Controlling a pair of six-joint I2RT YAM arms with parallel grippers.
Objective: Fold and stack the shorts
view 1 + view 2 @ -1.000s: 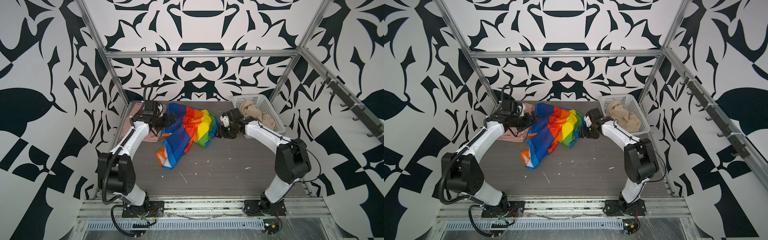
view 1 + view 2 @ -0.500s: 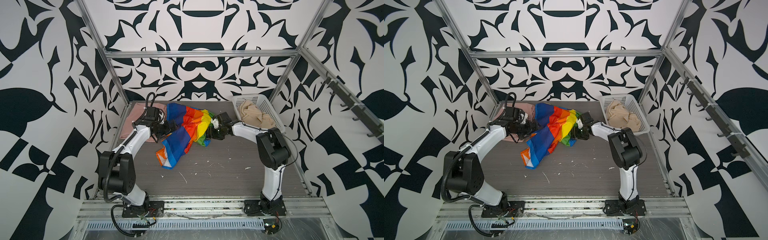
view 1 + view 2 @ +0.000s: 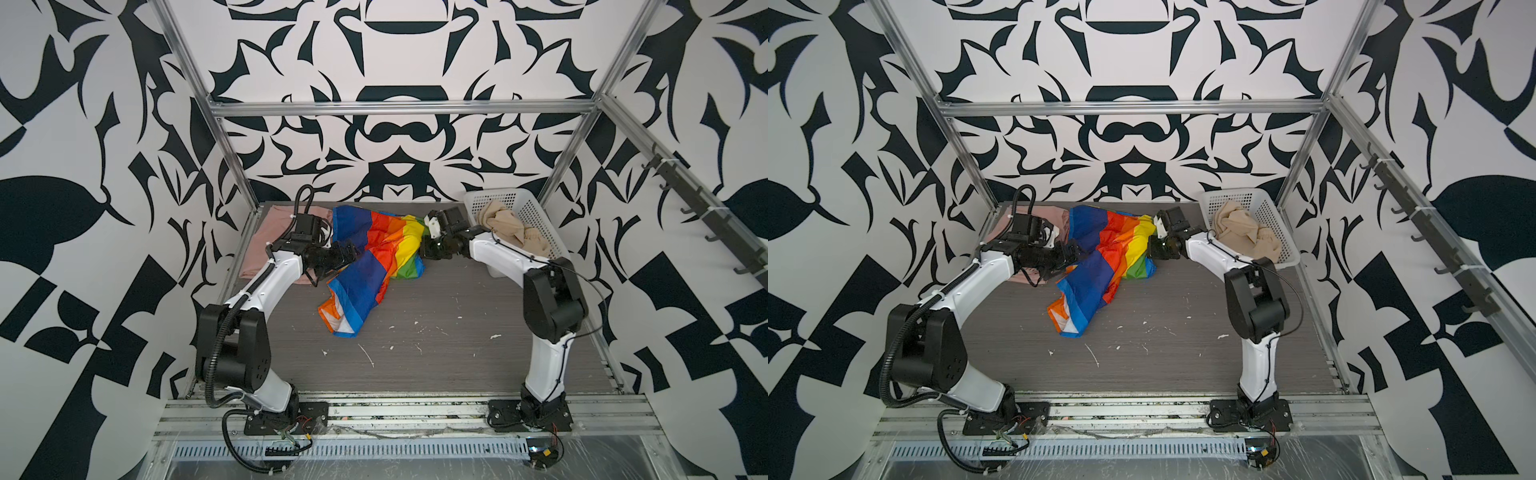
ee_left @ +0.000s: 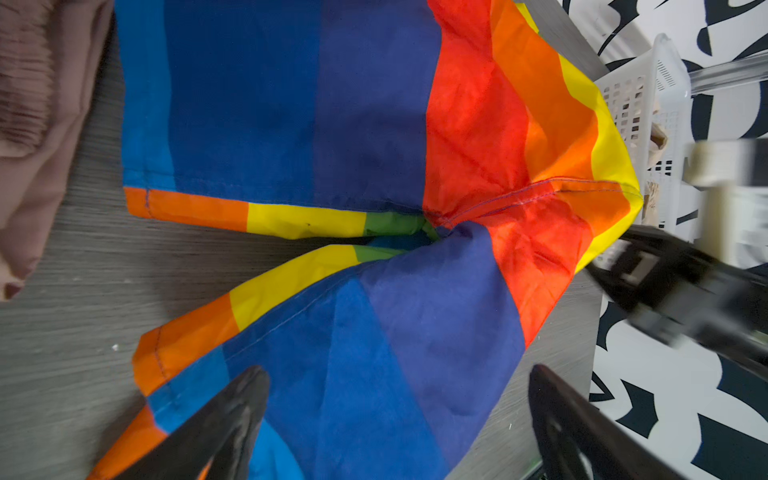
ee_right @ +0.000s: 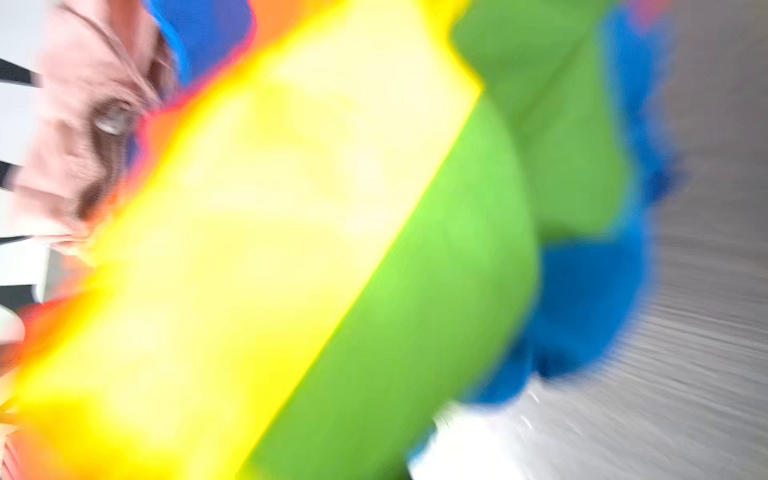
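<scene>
At tabletop (image 3: 436, 353) 12 o'clock, rainbow shorts (image 3: 374, 257) lie crumpled. Right tool (image 3: 430, 249) just closed on their 3 o'clock edge; left tool (image 4: 397, 374) apart over blue leg. Likely spreading next.

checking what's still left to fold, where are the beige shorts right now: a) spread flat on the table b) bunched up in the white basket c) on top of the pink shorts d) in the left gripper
b: in both top views the beige shorts lie crumpled inside the white basket at the far right, with neither gripper on them.
</scene>
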